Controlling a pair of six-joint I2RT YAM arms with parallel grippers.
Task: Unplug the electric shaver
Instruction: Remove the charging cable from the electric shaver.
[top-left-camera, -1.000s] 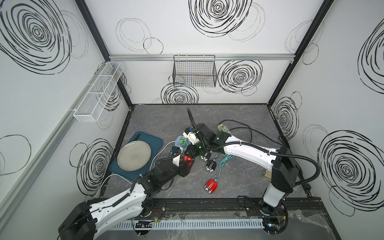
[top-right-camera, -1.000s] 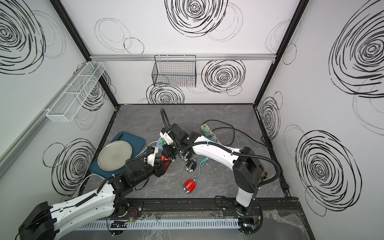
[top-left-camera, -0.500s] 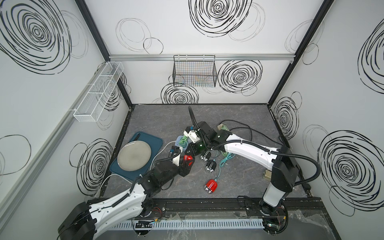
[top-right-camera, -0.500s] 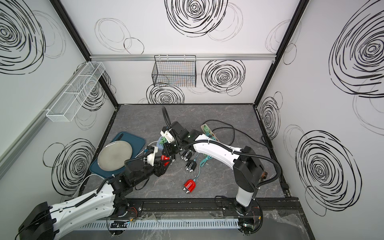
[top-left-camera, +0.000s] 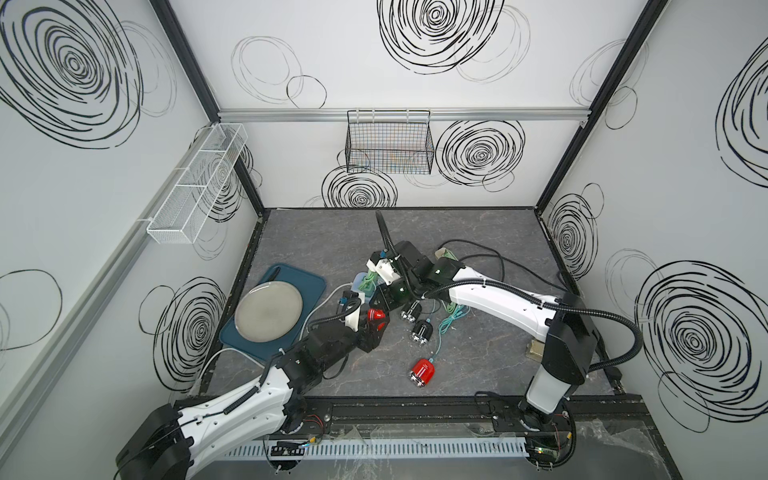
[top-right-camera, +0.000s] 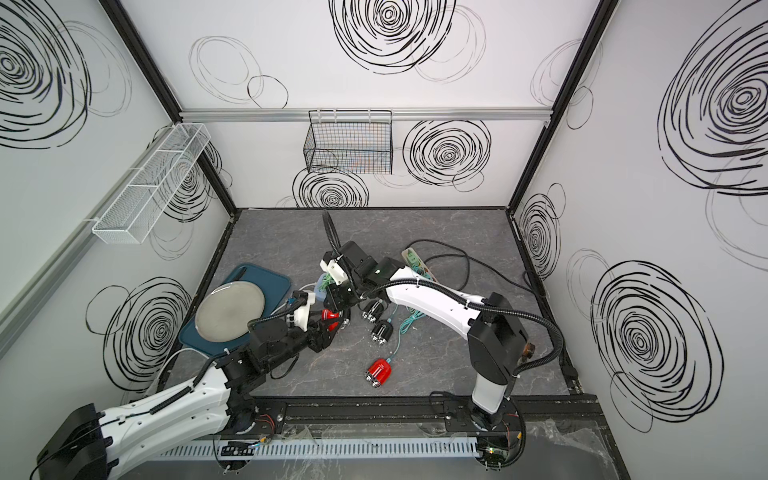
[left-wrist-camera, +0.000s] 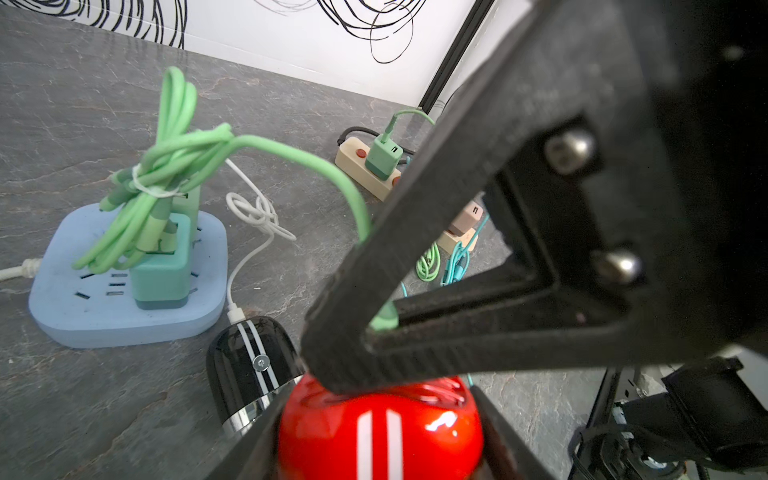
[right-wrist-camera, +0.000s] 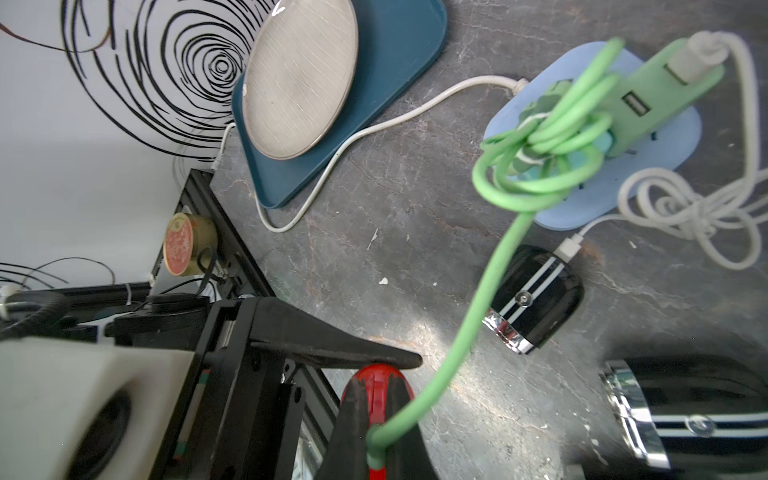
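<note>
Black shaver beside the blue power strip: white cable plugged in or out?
Plugged in: the white plug sits seated in the end of the black shaver, seen in both wrist views.

Two red shavers (top-left-camera: 375, 314) (top-left-camera: 423, 370), two power strips (left-wrist-camera: 124, 320) (left-wrist-camera: 353, 160)

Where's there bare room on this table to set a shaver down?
Bare table runs along the back wall, behind the blue tray and beige power strip. Another patch lies at the front, between the loose red shaver and the right arm's base. The middle is crowded: black shavers, green cable, blue power strip.
</note>
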